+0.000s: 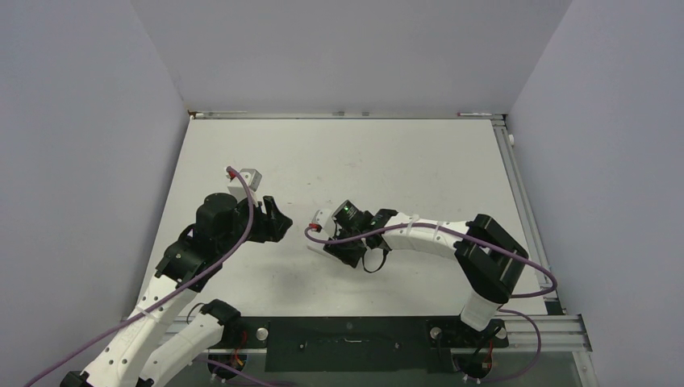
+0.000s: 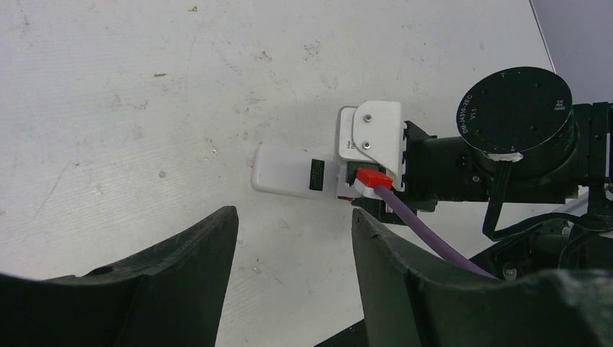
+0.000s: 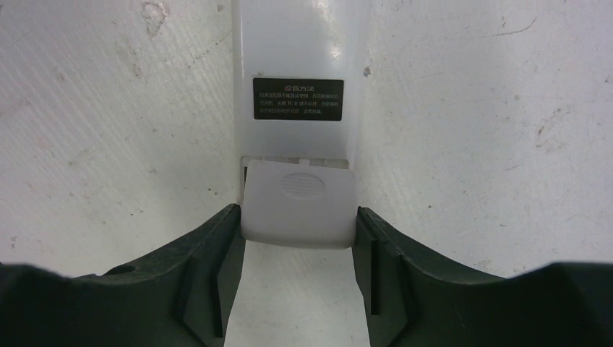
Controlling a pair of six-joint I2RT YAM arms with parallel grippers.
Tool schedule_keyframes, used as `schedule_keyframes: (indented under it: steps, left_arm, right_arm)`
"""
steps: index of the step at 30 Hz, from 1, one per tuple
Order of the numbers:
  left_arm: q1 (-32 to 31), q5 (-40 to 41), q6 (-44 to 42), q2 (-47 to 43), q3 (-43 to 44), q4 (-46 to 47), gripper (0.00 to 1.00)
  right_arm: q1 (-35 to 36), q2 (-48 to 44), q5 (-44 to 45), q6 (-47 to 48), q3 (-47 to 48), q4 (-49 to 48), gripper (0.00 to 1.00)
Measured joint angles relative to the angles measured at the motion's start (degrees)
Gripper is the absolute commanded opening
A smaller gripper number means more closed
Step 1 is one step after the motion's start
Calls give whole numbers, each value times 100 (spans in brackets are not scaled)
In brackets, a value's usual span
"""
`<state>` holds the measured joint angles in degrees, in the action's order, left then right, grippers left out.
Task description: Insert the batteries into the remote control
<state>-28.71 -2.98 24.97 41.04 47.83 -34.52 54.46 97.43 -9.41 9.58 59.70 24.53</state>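
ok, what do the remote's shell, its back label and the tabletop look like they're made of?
The white rectangular remote control: likely moulded plastic, smooth satin; its battery cover carries a moulded ribbed patch. The black rectangular label: probably printed adhesive film, matte, white text. The white tabletop: matte painted or laminated board, scuffed and speckled; which one is unclear.

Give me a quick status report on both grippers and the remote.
Left gripper open, empty. Right gripper shut on remote control, back side up, at its battery cover end. No batteries in view. Nothing blocking.
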Motion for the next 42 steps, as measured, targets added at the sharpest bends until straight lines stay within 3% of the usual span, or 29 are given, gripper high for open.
schedule_keyframes:
  steps: [42]
  left_arm:
    - [-2, 0, 0, -22, -2, 0, 56]
  right_arm:
    - [74, 260, 13, 264, 208, 168, 17]
